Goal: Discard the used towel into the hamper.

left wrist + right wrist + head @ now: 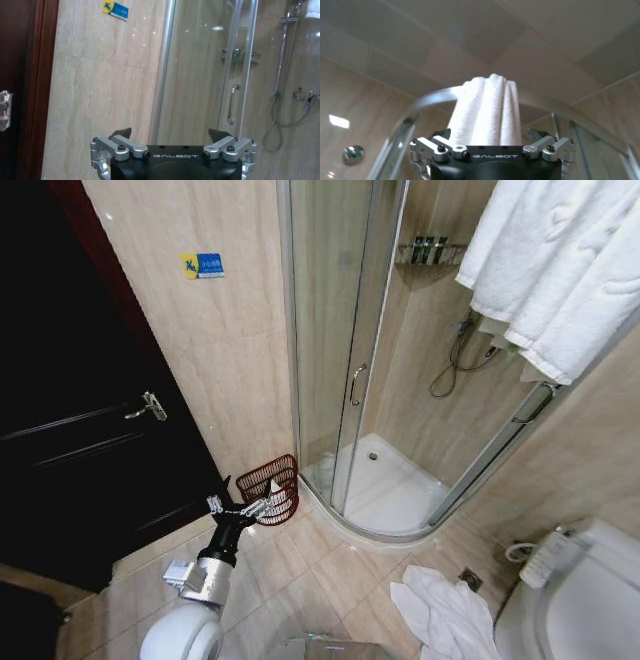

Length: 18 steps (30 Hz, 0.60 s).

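The reddish-brown woven hamper (275,480) stands on the floor tiles against the wall, beside the shower door, its mouth tilted toward me. My left gripper (245,506) (170,133) hovers open and empty just in front of it. A white towel (560,270) (487,101) hangs over the top rail of the shower enclosure at the upper right. My right gripper (490,133) is raised to it, open, with the bunched towel hanging beyond its spread fingers. A second white towel (445,610) lies crumpled on the floor by the toilet.
A dark door (70,440) with a lever handle is on the left. The curved glass shower cabin (350,380) fills the middle, with a hose and a shelf of bottles inside. A toilet (580,610) sits at the lower right.
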Available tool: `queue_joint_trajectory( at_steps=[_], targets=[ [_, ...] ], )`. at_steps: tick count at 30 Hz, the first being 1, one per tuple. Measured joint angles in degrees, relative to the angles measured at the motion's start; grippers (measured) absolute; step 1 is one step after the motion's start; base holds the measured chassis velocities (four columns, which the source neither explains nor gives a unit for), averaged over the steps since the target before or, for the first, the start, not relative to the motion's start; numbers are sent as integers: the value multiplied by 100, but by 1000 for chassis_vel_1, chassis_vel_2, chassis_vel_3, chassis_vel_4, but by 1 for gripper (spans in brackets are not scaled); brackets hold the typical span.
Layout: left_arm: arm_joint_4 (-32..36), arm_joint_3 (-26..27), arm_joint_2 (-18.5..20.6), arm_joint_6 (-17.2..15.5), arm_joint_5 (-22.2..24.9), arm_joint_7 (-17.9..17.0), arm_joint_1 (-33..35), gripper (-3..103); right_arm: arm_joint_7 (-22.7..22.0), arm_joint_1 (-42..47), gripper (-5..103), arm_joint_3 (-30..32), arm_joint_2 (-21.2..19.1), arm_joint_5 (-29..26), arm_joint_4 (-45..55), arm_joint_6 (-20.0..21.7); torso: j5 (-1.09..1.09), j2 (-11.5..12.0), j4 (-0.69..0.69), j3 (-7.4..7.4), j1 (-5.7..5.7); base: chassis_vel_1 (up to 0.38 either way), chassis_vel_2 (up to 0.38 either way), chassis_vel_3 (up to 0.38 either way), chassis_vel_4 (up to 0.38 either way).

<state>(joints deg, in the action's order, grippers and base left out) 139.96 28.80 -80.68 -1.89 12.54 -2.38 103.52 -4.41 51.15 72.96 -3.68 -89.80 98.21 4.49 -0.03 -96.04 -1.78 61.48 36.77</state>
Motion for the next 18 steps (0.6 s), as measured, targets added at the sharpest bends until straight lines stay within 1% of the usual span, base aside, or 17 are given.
queue_joint_trajectory(
  at_steps=[2,3,6,8,9,10,12,15,16,18],
  targets=[
    [0,0,0,0,0,0,0,100,3,126,100,64,-233,-26,-206,-29,2,0,-2,0,0,0,0,0,0],
    [0,0,0,0,0,0,0,100,3,126,100,64,-233,-26,-206,-29,2,0,-2,0,0,0,0,0,0],
    [0,0,0,0,0,0,0,100,-2,266,100,182,-496,-32,-388,-58,4,1,-2,1,0,0,0,0,0],
    [0,0,0,1,0,0,0,100,-3,306,100,249,-554,-17,-424,-74,3,1,-2,1,1,0,0,0,0],
    [0,0,-1,0,0,0,0,100,-3,329,100,330,-579,52,-465,-91,-1,0,-3,1,1,0,0,0,0],
    [0,0,0,0,0,0,0,100,6,314,100,366,-557,183,-484,-94,-1,0,-2,0,0,0,0,0,0],
    [0,0,0,0,0,0,0,100,13,301,100,369,-534,249,-489,-94,-2,0,-2,0,0,0,0,0,0],
    [0,0,0,0,0,0,0,100,145,190,100,301,-133,1080,-586,-103,8,0,0,0,0,0,0,0,0],
    [0,0,0,0,0,0,0,100,145,190,100,301,-133,1080,-586,-103,8,0,0,0,0,0,0,0,0],
    [0,0,0,0,0,0,0,100,149,192,100,238,50,1396,-642,-187,9,1,0,0,0,0,0,0,0]
  ],
)
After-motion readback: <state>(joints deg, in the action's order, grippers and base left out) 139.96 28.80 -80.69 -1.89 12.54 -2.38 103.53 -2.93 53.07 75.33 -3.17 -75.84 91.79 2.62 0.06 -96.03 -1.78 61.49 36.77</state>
